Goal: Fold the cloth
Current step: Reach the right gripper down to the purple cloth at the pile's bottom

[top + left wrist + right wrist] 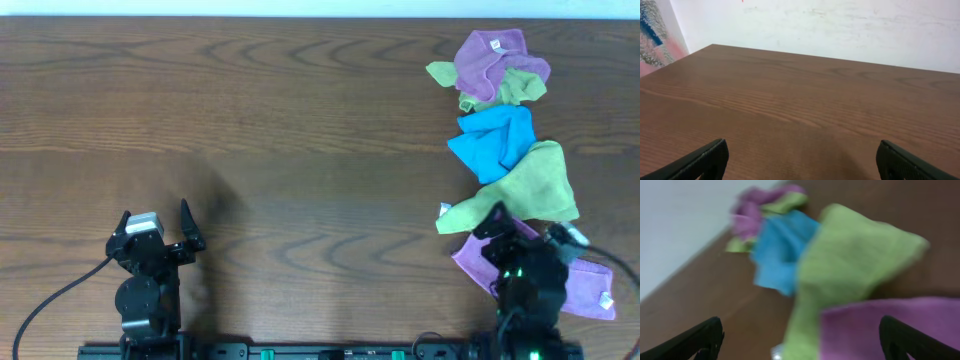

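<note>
Several crumpled cloths lie in a line down the table's right side. A purple cloth [590, 285] lies nearest the front, partly under my right arm; it also shows in the right wrist view [890, 330]. A green cloth [530, 185] overlaps it, also in the right wrist view [850, 265]. Behind come a blue cloth [495, 140], a small green cloth [515, 88] and a purple cloth [490, 55]. My right gripper [517, 222] is open well above the front purple cloth, holding nothing. My left gripper [158, 225] is open and empty over bare wood at the front left.
The brown wooden table [250, 130] stretches across the view. A pale wall [840, 25] stands beyond its far edge. A black cable [50, 290] runs from the left arm's wrist.
</note>
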{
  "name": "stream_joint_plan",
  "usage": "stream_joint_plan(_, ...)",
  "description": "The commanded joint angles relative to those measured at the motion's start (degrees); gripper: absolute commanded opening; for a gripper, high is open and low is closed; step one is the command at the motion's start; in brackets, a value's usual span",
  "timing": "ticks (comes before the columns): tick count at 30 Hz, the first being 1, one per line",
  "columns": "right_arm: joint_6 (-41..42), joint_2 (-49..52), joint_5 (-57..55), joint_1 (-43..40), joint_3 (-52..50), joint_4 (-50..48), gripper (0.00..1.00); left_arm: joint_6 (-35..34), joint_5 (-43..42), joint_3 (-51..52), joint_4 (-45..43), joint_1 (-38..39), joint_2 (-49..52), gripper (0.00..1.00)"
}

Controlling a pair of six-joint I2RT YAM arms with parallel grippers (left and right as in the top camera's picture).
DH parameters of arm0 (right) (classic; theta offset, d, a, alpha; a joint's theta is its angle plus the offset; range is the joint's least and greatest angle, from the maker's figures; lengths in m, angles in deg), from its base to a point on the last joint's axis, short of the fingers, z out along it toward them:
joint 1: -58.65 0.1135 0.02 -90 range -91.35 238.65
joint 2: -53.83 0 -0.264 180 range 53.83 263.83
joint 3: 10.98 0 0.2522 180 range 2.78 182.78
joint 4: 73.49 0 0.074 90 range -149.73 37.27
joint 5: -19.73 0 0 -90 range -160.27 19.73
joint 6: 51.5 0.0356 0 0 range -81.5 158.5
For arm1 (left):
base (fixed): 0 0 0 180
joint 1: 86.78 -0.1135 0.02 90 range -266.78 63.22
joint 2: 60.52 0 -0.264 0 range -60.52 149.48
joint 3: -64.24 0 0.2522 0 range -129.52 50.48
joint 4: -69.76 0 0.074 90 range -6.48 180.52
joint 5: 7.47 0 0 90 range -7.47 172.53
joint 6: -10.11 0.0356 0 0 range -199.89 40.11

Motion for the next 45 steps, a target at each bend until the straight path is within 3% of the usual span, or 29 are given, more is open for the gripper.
stream_joint_plan(1,4.83,8.61,-3.89,-3.15,6.80,4.02,0.99,1.05,1.03,2.05,1.09,0.26,-0.48,0.95)
stream_joint_plan(7,4.13,26.88,-4.68,-6.80,21.33,19.67,0.99,1.05,1.03,2.05,1.09,0.26,-0.48,0.95)
stream_joint_plan(12,3.19,38.77,-5.20,-7.28,26.27,26.49,0.98,1.05,1.03,2.05,1.09,0.26,-0.48,0.95)
stream_joint_plan(18,-1.16,50.18,-5.92,-7.28,26.60,23.12,0.88,1.05,1.03,2.05,1.09,0.26,-0.48,0.95)
stream_joint_plan(22,-3.26,56.06,-10.51,-7.28,26.60,18.62,0.91,1.05,1.03,2.05,1.09,0.26,-0.48,0.95)
stream_joint_plan(25,-12.31,60.39,-13.11,-7.28,26.60,11.82,0.99,1.05,1.03,2.05,1.09,0.26,-0.48,0.95)
stream_joint_plan(29,-23.52,62.55,-14.19,-7.28,26.60,6.54,0.98,1.05,1.03,2.05,1.09,0.26,-0.48,0.95)
stream_joint_plan(31,-29.92,62.60,-13.92,-7.28,26.60,4.63,0.91,1.05,1.03,2.05,1.09,0.26,-0.48,0.95)
stream_joint_plan(34,-36.02,62.60,-11.34,-7.28,26.60,4.24,0.89,1.05,1.03,2.05,1.09,0.26,-0.48,0.95)
stream_joint_plan(40,-36.04,62.58,3.15,-7.21,26.58,8.28,0.86,1.05,1.03,2.05,1.09,0.26,-0.48,0.95)
stream_joint_plan(45,-37.03,62.58,4.46,-7.21,26.58,10.19,0.87,1.05,1.03,2.05,1.09,0.26,-0.48,0.95)
